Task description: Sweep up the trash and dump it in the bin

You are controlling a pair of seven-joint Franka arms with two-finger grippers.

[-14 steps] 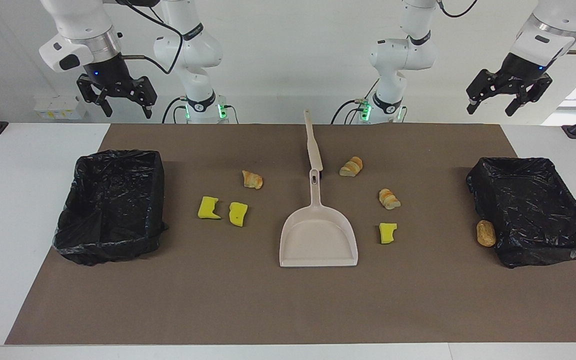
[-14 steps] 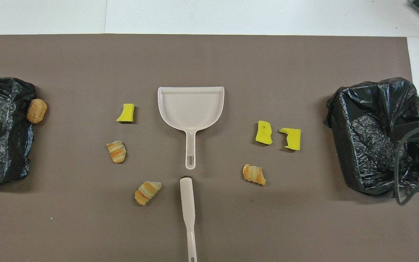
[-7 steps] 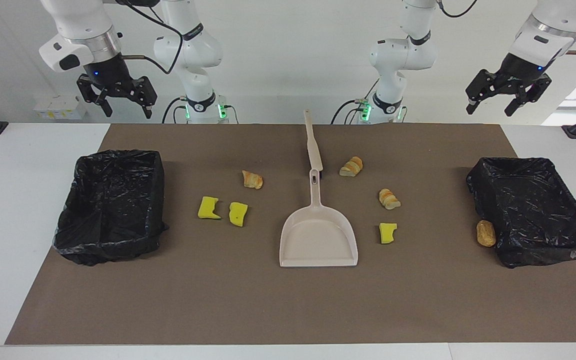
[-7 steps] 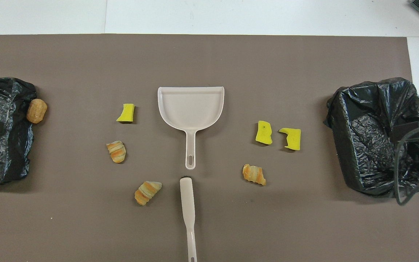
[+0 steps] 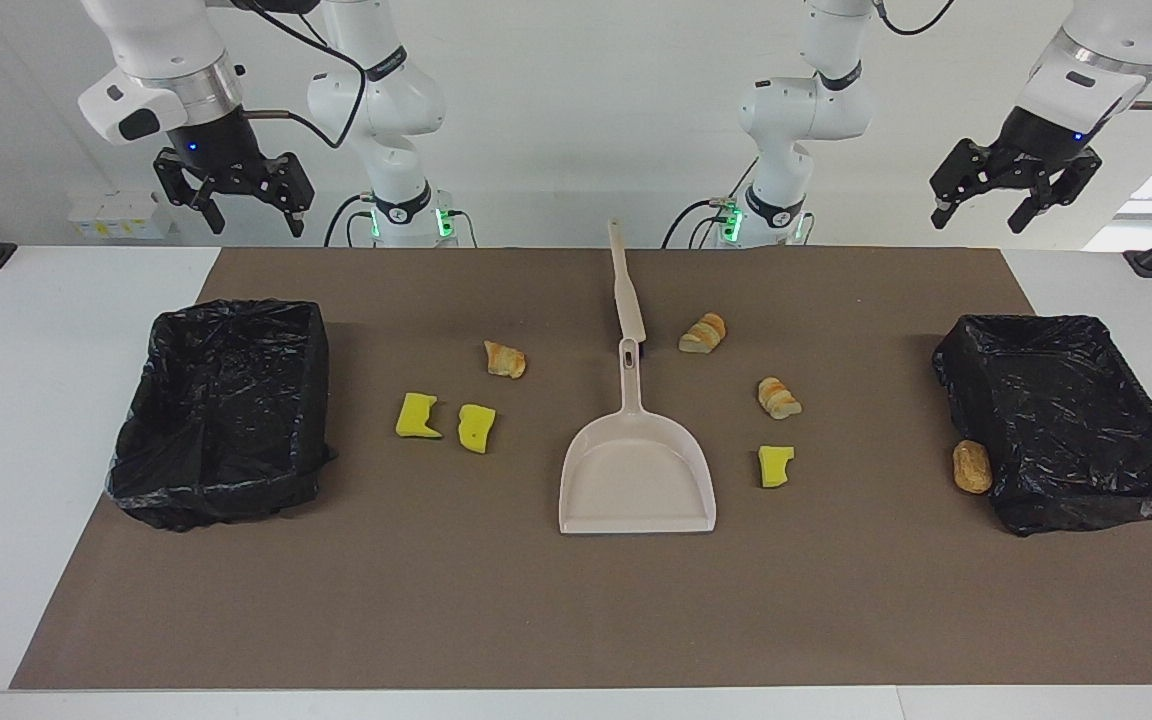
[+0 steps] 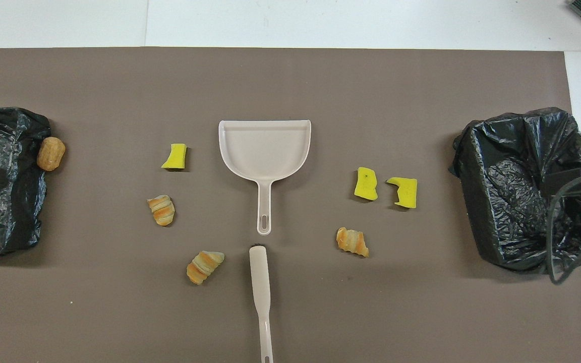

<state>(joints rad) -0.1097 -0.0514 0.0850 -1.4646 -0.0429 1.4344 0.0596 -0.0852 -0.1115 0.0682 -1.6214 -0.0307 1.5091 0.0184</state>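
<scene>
Trash lies scattered on the brown mat. There are three yellow chunks (image 5: 417,416) (image 5: 476,428) (image 5: 775,466). Three striped bread lumps (image 5: 504,359) (image 5: 703,333) (image 5: 778,397) lie nearer to the robots. A brown lump (image 5: 971,467) touches the black-lined bin (image 5: 1026,322) at the left arm's end. A second bin (image 5: 236,310) stands at the right arm's end. The beige dustpan (image 5: 636,480) lies mid-table, with the beige brush (image 5: 624,285) nearer to the robots. My left gripper (image 5: 978,215) and right gripper (image 5: 251,215) hang open and empty, high over the table.
The brown mat (image 6: 290,80) covers most of the white table. In the overhead view a black cable (image 6: 553,237) loops over the bin at the right arm's end (image 6: 477,151). The dustpan (image 6: 265,151) has its handle toward the brush (image 6: 261,292).
Both grippers have stayed still. Nothing on the table has moved.
</scene>
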